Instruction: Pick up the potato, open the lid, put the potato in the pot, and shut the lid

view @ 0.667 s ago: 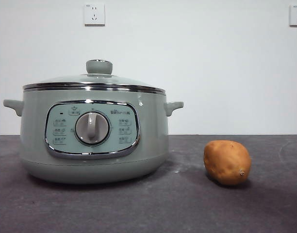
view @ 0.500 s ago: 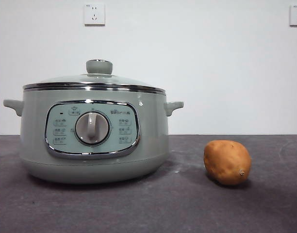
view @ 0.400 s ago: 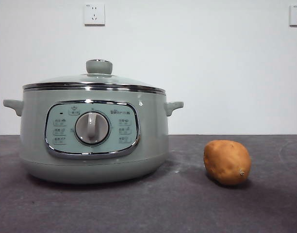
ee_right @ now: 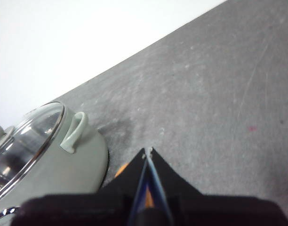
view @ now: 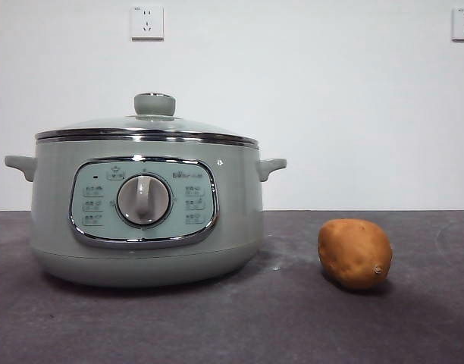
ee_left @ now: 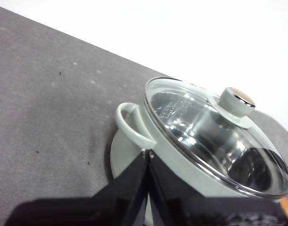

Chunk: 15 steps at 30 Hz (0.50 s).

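The sage-green pot [view: 145, 212] stands left of centre on the dark table, and its glass lid [view: 147, 127] with the green knob [view: 155, 104] rests shut on it. To its right lies the orange-brown potato [view: 355, 254], alone on the table. No arm shows in the front view. Seen from the left wrist, my left gripper [ee_left: 148, 153] is shut and hangs in the air short of the pot, pointing toward its handle side. My right gripper [ee_right: 148, 150] is shut too, above the table; slivers of potato [ee_right: 121, 169] peek past its jaws, next to the pot [ee_right: 54, 160].
The dark grey table [view: 293, 318] runs back to a white wall with two sockets [view: 147, 21]. In the right wrist view, bare tabletop [ee_right: 219, 94] stretches beyond the pot's handle [ee_right: 74, 132].
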Available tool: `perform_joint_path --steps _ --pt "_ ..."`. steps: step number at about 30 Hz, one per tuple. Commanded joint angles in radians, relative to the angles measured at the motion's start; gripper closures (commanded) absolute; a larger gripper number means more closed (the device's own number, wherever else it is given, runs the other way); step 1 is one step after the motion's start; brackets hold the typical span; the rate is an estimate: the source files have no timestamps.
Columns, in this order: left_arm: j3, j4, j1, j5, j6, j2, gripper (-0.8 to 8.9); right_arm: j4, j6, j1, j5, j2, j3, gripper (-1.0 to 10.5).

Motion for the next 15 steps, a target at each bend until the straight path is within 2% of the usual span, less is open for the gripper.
perform_joint_path --steps 1,9,15 --pt "0.068 -0.035 0.003 0.029 0.079 0.054 8.21 -0.022 -0.084 0.001 -0.001 0.072 0.079 9.6" --pt "0.311 -0.176 0.003 0.137 0.212 0.301 8.21 -0.172 -0.194 0.001 -0.002 0.317 0.337 9.6" --pt "0.504 -0.302 0.003 0.257 0.312 0.502 8.18 -0.359 -0.307 0.001 -0.002 0.505 0.539 9.6"
